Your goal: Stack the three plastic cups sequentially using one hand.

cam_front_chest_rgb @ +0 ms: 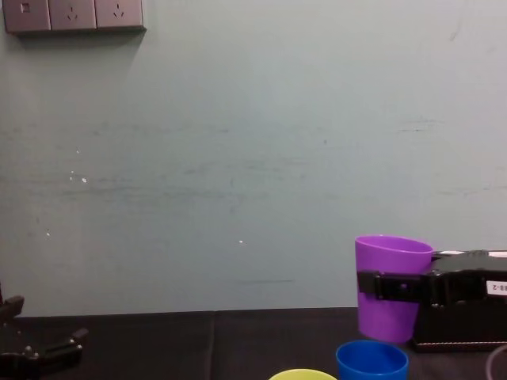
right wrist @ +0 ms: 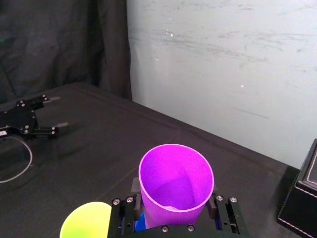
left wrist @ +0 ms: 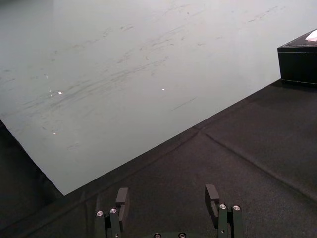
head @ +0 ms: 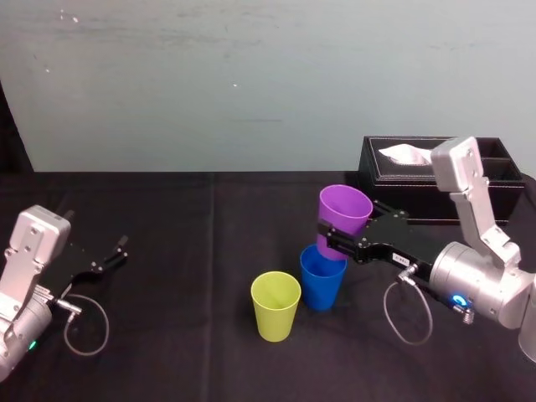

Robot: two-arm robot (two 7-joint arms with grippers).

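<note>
Cloth covers the table (head: 209, 251), and it is all black. Far on the left, the left gripper (left wrist: 167, 199) rests low by the cloth. Its two fingers are spread wide and hold nothing. It is well away from the cups.

Next comes the yellow-green cup (head: 275, 306). It stands upright on the cloth with its mouth up. Just beside it, a little farther back, stands the blue cup (head: 322, 280), also mouth up. They are so close that I cannot tell if they touch.

Then comes the purple cup (head: 343, 219). It is up in the air, right over the blue cup, and leans a bit. The right gripper (head: 333, 240) has it pinched by the sides, about halfway down, below the rim. The bottom of the cup sits near the blue cup's mouth. I cannot tell if it has dipped in yet.

Far on the right, near the back, sits the black tissue box (head: 394, 188).

I think these cups are very light. They look smooth, so they could slip. The walls look thin, so a hard squeeze could bend them. They get wider toward the top, so one cup can slide down into the next. A good place to hold is on the side wall, under the rim. That leaves the bottom free to go in. The purple cup should be straight up before it is let go.
</note>
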